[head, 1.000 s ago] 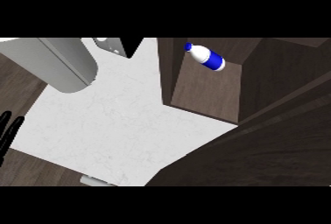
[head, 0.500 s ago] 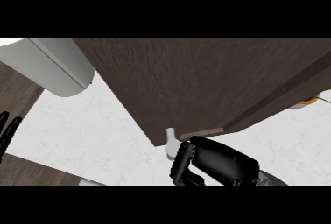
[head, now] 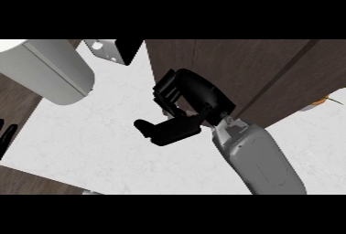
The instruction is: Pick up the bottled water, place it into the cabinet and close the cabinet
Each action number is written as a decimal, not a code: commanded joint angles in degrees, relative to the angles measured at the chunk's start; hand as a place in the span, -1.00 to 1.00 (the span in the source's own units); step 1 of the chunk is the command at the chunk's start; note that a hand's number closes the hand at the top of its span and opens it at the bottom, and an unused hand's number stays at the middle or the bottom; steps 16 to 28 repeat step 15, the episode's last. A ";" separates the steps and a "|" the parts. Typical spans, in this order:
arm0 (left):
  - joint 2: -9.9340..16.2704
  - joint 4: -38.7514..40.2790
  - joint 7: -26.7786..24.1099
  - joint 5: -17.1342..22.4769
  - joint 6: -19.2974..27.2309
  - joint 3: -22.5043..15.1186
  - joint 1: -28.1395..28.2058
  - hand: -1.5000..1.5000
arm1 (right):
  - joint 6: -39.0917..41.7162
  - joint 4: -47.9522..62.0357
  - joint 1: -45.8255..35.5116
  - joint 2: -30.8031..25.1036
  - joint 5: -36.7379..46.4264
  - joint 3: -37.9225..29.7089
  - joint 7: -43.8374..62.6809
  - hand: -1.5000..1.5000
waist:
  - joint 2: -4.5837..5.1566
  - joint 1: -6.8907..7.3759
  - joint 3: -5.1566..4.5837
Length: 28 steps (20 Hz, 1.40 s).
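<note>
From my seat the right hand (head: pixel 184 103) fills the middle of the frame, its grey forearm (head: pixel 256 160) coming up from the lower right. The back of the hand lies against the dark wooden cabinet door (head: pixel 250 73), which spans the upper right of the frame. The fingers are curled, held along the door's left edge, and the thumb (head: pixel 165 130) sticks out toward the lower left over the white counter (head: pixel 101 137). I see nothing held in that hand.

I cannot see the bottled water anywhere in this view; the door covers the part of the cabinet that shows, so I cannot tell from here where the bottle is.

At the far left edge, about mid-height, a few black fingertips of the left hand (head: pixel 5 137) poke in, straight and pointing up, resting there.

In the upper left sits a large pale grey rounded object (head: pixel 47 68), which I cannot identify. Just right of it, near the top, is a small grey bracket-like piece (head: pixel 105 50) with a black shape (head: pixel 130 48) beside it. At the right edge, a small orange and white item (head: pixel 323 101) peeks out from behind the door.
</note>
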 commanded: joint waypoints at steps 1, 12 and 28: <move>-0.31 -0.05 -0.42 -0.06 -0.54 0.26 0.60 -1.00 | -8.02 10.44 -10.28 0.59 0.79 -4.24 -2.29 1.00 | -0.01 -0.24 0.16; -0.43 0.40 -0.53 0.91 -2.15 1.28 1.83 -1.00 | -21.39 23.32 -18.92 0.62 -6.61 -7.99 -5.77 -1.00 | -0.09 -1.57 0.28; -0.74 0.14 -0.72 0.17 -1.47 1.28 2.17 -1.00 | -21.87 25.53 -20.12 0.62 -8.44 -6.92 -7.47 -1.00 | 0.12 -1.69 0.30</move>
